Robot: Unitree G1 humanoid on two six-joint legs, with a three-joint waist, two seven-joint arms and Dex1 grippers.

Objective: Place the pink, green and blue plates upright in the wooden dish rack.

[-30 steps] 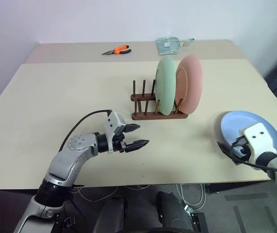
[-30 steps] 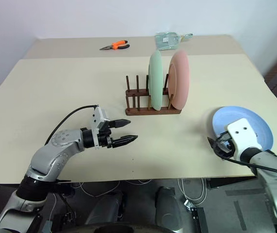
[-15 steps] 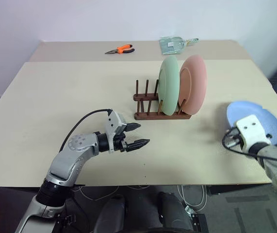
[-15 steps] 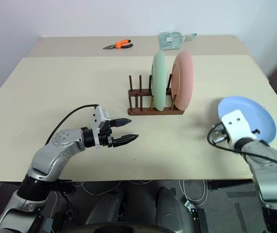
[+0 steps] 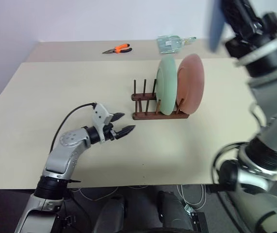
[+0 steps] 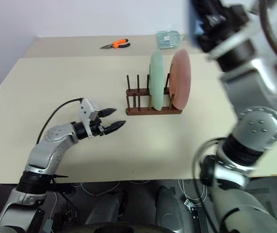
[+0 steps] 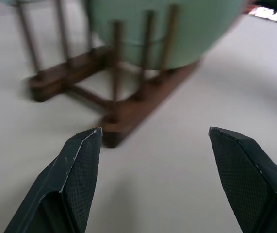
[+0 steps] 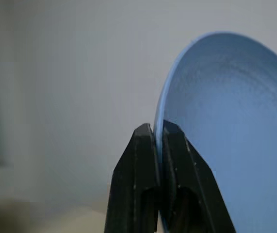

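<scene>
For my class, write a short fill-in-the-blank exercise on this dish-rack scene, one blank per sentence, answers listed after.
1. The right gripper is shut on the rim of the ____ plate.
2. In the wooden dish rack, the green plate stands beside the ____ plate.
3. The left gripper hovers with its jaws ____.
4. The orange-handled ____ lie on the far table.

Answers: blue; pink; open; pliers

blue plate [image 5: 216, 24] cut off by top edge in eye views, motion-blurred; its far side runs off the right wrist frame. pink plate [image 5: 191, 86] almost wholly in view beside green plate [image 5: 166, 86]. clear packet [image 5: 170, 44] at surface's back, contents too small to read
</scene>
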